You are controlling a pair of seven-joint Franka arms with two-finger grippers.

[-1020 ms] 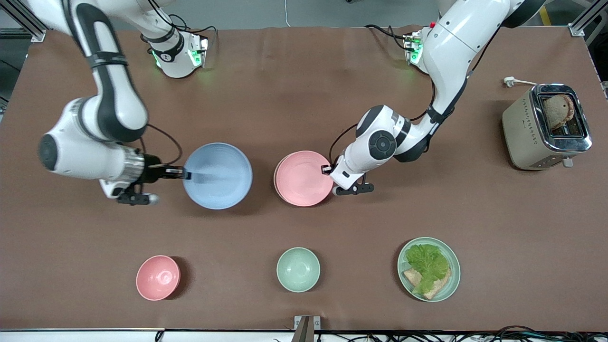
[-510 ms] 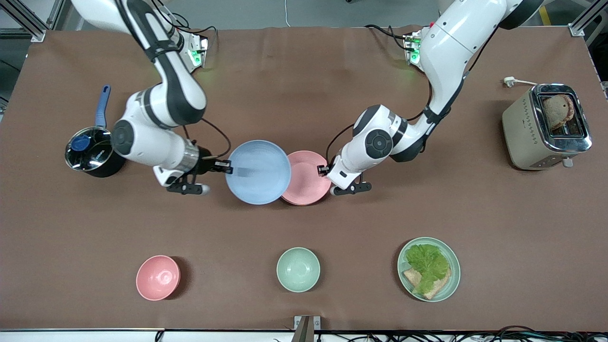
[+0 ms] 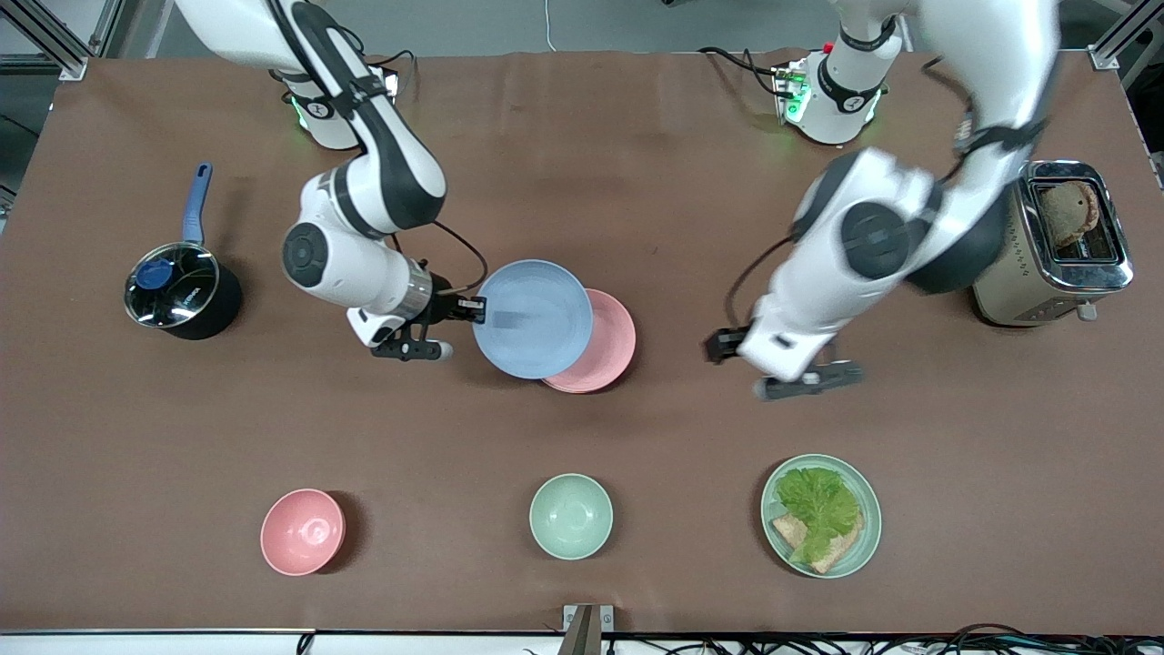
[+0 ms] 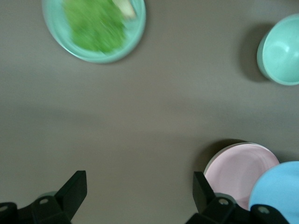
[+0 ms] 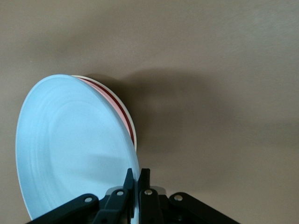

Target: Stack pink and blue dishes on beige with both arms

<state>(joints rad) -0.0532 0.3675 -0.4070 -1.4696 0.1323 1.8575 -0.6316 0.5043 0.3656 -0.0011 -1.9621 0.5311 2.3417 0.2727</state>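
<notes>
Brown matte table filling nearly the whole front view, faintly creased, evenly lit from above, soft shadows under everything standing on it. Grey floor along 12 o'clock. Aluminium frame struts at 10 and 2 o'clock. Black cables on a white edge at 6 o'clock.

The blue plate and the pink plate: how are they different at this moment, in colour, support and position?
The blue plate is light blue and held at its rim by the right gripper; the pink plate is pale pink, and no gripper holds it. The blue plate hangs above and partly covers the pink plate, which rests on a beige plate on the table. The open left gripper is apart. Both are round, shallow and similar in size.
</notes>
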